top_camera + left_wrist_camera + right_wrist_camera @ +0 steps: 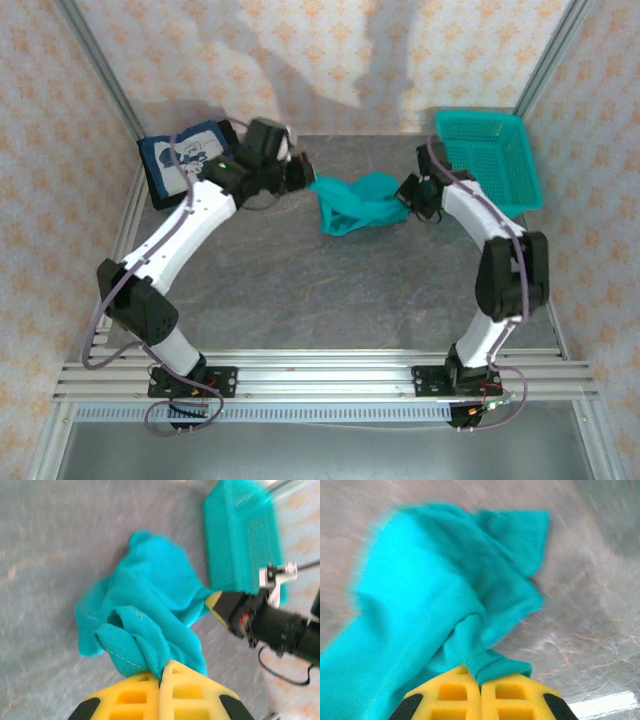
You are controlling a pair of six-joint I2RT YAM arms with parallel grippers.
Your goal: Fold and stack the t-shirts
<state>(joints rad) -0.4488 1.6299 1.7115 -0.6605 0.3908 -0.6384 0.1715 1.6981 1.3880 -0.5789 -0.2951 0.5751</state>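
Two grippers were clamped on the bunched teal t-shirt strung between them: the left gripper pinched a hemmed fold, the right gripper a stitched edge. The mesh basket at far right showed bare mesh inside. A navy t-shirt lay far left, seen from above, partly covered by the left arm. Both wrist views were blurred.

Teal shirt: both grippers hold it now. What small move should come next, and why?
Probably move the two grippers apart, so the cloth spreads flat. The left gripper and the right gripper are each shut on an edge of the teal shirt, and it is bunched and creased between them.
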